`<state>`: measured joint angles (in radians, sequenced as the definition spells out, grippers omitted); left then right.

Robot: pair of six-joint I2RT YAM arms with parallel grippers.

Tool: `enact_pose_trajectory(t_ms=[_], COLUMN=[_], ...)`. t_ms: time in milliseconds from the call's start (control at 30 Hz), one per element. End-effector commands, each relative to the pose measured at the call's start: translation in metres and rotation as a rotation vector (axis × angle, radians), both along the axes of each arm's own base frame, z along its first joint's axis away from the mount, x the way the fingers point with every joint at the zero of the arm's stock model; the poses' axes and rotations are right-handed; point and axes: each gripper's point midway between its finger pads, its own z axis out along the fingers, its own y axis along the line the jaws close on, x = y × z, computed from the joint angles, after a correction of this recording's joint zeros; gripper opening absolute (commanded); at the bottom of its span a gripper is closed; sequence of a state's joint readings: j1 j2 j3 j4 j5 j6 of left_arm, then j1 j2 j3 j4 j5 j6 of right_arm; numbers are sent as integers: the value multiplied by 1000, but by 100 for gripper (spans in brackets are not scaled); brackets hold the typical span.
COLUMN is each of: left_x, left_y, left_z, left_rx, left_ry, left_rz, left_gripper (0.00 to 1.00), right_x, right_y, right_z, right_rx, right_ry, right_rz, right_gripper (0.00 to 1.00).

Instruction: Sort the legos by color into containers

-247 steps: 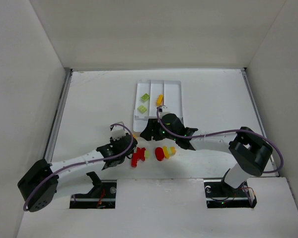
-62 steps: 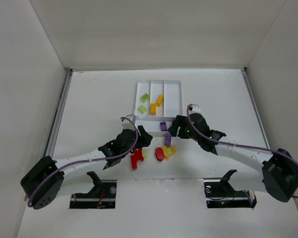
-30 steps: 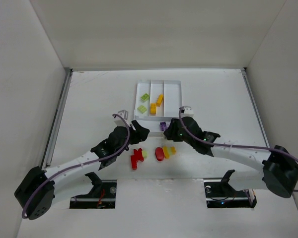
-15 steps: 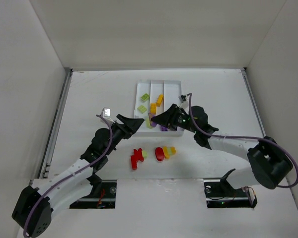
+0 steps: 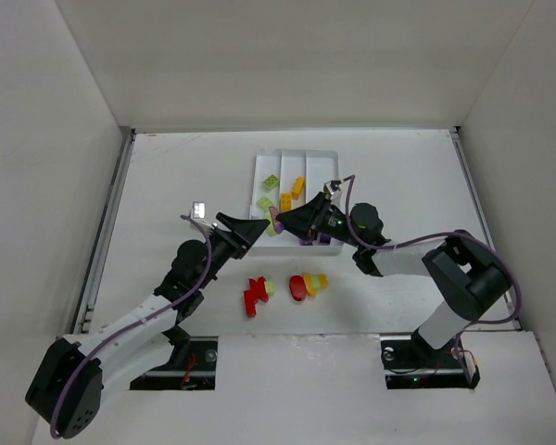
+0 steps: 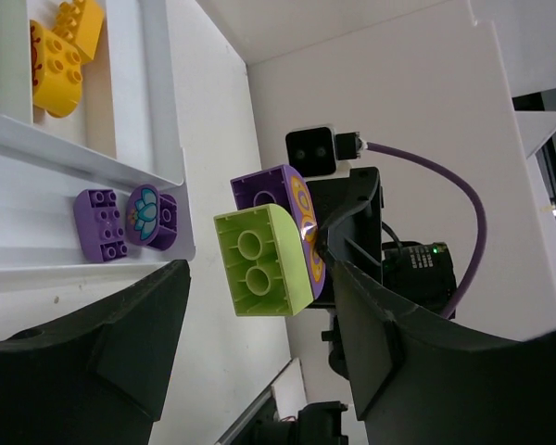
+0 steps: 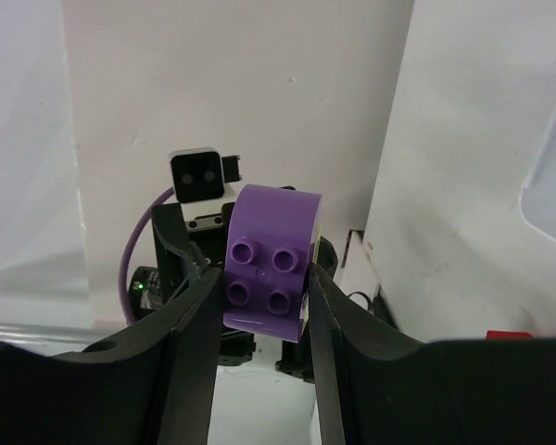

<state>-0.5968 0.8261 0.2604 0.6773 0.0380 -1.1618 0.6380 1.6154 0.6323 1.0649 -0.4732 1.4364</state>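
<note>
A purple lego with a rounded top is clamped between my right gripper's fingers. A light green lego is stuck to its far side. That green one hangs between the spread jaws of my left gripper, with gaps on both sides. In the top view the left gripper and right gripper meet nose to nose, raised at the white tray's near left corner. The tray holds green legos, yellow ones and two purple ones in the crosswise section.
On the table in front of the tray lie red legos and a red and yellow cluster. The white enclosure walls stand on both sides. The right arm's purple cable loops behind its wrist.
Both grippers have risen from the table and come together in front of the tray. The right one carried the purple lego up with it; the left one now faces it with jaws spread.
</note>
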Motion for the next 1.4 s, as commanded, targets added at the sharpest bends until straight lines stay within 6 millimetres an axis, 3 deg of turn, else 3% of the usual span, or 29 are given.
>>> enact_pose_trajectory(t_ms=[0, 933, 1167, 1367], left_x=[-1, 5, -1, 0], left_y=[-6, -15, -21, -17], left_z=[24, 38, 49, 47], left_rx=[-82, -183, -255, -332], left_ry=[-56, -69, -41, 36], left_rz=[-19, -5, -51, -81], left_gripper=[59, 40, 39, 41], right_x=[-9, -6, -3, -4], right_y=[-2, 6, 10, 11], right_z=[33, 34, 29, 27], right_rx=[125, 247, 239, 232], right_ry=[-73, -15, -21, -30], right_rz=[30, 59, 62, 66], right_gripper=[32, 32, 32, 32])
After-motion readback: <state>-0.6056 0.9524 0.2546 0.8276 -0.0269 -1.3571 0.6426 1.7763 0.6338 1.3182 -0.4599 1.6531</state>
